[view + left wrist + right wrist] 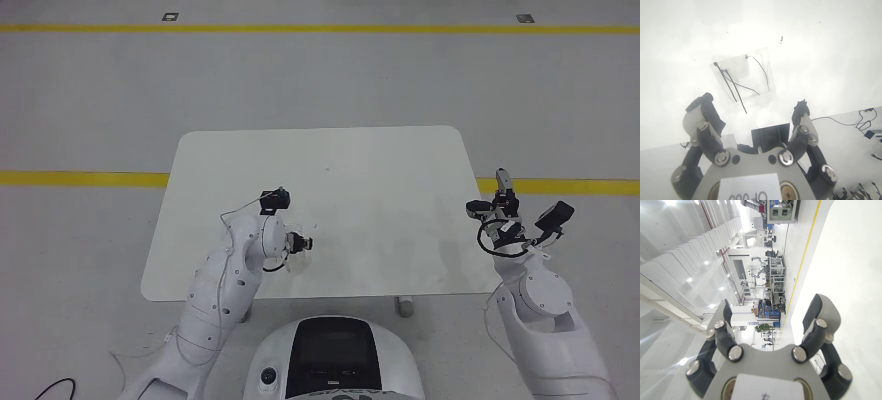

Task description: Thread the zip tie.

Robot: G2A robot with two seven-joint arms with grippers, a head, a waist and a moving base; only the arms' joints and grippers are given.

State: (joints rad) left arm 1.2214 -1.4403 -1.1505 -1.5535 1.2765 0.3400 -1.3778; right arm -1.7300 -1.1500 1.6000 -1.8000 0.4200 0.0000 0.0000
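Several black zip ties (740,89) lie loose in a shallow clear tray (770,73) on the white table (350,190). My left gripper (753,103) hangs just above the table on the near side of the tray, open, with nothing between its fingers; the top view places it near the table's front left (305,241). My right gripper (770,308) is open and empty as well. It is held beside the table's right edge (503,190), off the tabletop and pointing out at the room.
The table's rounded right edge (821,237) runs close by the right gripper. Cables and small black parts (865,121) lie on the floor beyond the table's front edge. Yellow floor lines (80,178) cross behind and beside the table.
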